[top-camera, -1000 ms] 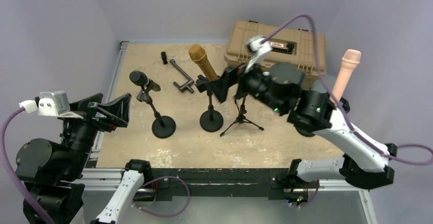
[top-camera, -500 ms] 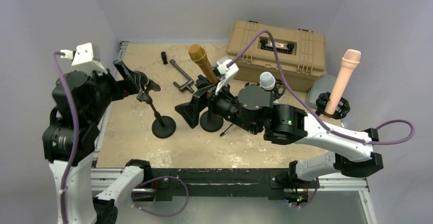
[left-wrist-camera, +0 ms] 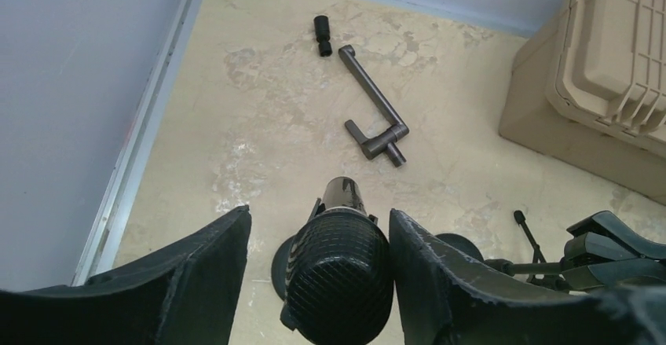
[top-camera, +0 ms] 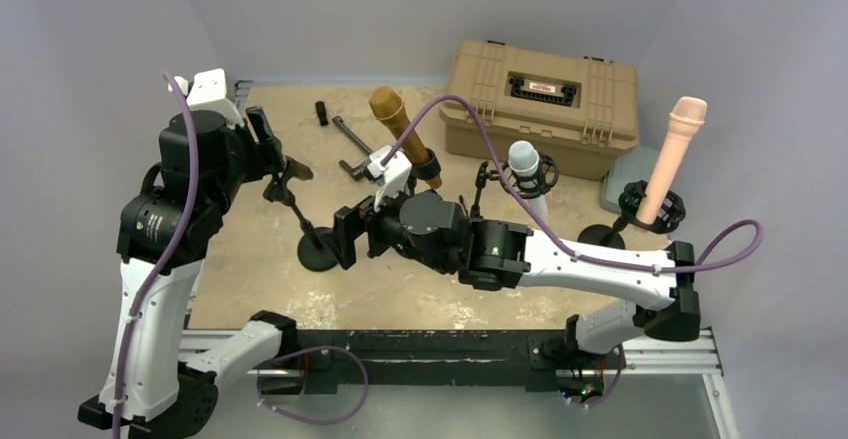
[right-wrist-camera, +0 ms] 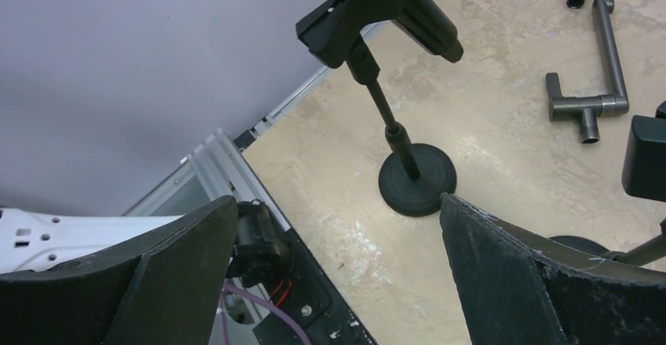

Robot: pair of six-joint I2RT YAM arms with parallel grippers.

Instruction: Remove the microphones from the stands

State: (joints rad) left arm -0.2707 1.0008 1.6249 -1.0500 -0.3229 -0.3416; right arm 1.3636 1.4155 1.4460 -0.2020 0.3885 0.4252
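Observation:
A black microphone [left-wrist-camera: 339, 282] sits tilted in the clip of a short black stand [right-wrist-camera: 416, 178] with a round base [top-camera: 320, 249]. My left gripper [left-wrist-camera: 318, 218] straddles the microphone's mesh head from above. Its right finger [left-wrist-camera: 440, 282] lies against the mesh, while its left finger [left-wrist-camera: 196, 282] stands a little off it, so the jaws are open around the head. My right gripper [right-wrist-camera: 338, 202] hangs wide open high above the table, holding nothing. In the top view it [top-camera: 350, 234] sits right of the base.
A gold microphone [top-camera: 398, 124], a silver-headed one [top-camera: 524, 159] and a pink one [top-camera: 678, 149] stand on other stands to the right. A tan case [top-camera: 540, 99] sits at the back. A metal handle [left-wrist-camera: 377, 117] and a small black cylinder [left-wrist-camera: 321, 35] lie behind the stand.
My left arm moved down and across to the black microphone and its jaws narrowed around the head. My right arm dropped and moved left toward the stand's base.

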